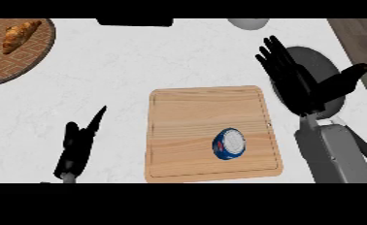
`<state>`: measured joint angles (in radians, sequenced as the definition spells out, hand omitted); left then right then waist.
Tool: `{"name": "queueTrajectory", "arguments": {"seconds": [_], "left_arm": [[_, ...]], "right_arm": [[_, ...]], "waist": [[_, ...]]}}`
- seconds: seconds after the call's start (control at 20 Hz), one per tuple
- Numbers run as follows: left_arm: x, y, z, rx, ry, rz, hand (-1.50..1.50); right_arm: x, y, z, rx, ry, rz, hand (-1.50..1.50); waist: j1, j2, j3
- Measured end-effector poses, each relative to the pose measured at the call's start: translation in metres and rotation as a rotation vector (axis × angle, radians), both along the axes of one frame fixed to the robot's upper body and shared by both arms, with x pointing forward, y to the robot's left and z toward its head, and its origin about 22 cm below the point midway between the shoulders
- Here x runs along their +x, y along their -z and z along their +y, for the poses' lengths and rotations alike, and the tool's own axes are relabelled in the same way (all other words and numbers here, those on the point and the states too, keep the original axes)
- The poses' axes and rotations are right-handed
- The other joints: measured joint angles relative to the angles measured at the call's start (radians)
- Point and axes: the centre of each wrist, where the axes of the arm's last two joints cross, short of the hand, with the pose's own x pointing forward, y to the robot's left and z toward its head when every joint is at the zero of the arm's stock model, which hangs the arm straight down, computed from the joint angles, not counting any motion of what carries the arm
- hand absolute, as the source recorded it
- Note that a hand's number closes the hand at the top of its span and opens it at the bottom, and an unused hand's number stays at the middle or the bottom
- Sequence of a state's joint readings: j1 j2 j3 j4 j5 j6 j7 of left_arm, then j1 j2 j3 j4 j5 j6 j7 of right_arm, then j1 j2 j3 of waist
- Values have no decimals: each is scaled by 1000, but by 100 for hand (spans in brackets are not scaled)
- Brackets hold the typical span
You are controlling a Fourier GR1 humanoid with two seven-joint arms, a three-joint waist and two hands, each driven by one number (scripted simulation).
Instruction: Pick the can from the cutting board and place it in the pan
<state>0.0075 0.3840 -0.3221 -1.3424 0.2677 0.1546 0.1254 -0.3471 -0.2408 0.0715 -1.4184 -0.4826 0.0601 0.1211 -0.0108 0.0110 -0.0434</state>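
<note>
A blue can (229, 144) with a silver top stands on the wooden cutting board (193, 112), toward its lower right part. My right hand (297, 81) hovers open to the right of the board, fingers straight and pointing up, thumb spread to the right. It partly covers the dark grey pan (319, 61) lying behind it. My left hand (77, 144) rests open at the lower left of the counter, left of the board, holding nothing.
A round brick-patterned plate (32, 54) with a croissant (18, 35) sits at the upper left. A black object (135, 22) and a grey rounded object (249, 23) lie along the far edge. A brown strip (353, 35) runs along the right side.
</note>
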Motion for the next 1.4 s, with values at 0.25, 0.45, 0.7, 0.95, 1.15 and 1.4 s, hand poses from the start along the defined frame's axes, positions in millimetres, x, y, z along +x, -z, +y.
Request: {"name": "queueTrajectory", "arguments": {"seconds": [0.25,0.45,0.7,0.95,1.15,1.4], "left_arm": [[-158,-12,-41,-226,191,306,0],[-165,-15,-38,-184,169,285,0],[-174,-15,-37,-156,129,260,0],[-181,-15,-36,-139,100,236,0],[-183,-15,-37,-128,89,211,0],[-184,-14,-39,-119,82,185,0]], "right_arm": [[4,-26,20,3,-189,-136,150],[5,-41,8,-137,-229,-213,-150],[-2,-44,-9,-212,-291,-275,-150],[-5,-60,-27,-349,-356,-358,-150],[-6,-73,-28,-466,-433,-399,-150],[-7,-88,-22,-635,-542,-422,-150]], "waist": [[56,-42,73],[35,-50,56],[7,-45,52],[-11,-42,48],[-7,-37,45],[1,-32,41]]}}
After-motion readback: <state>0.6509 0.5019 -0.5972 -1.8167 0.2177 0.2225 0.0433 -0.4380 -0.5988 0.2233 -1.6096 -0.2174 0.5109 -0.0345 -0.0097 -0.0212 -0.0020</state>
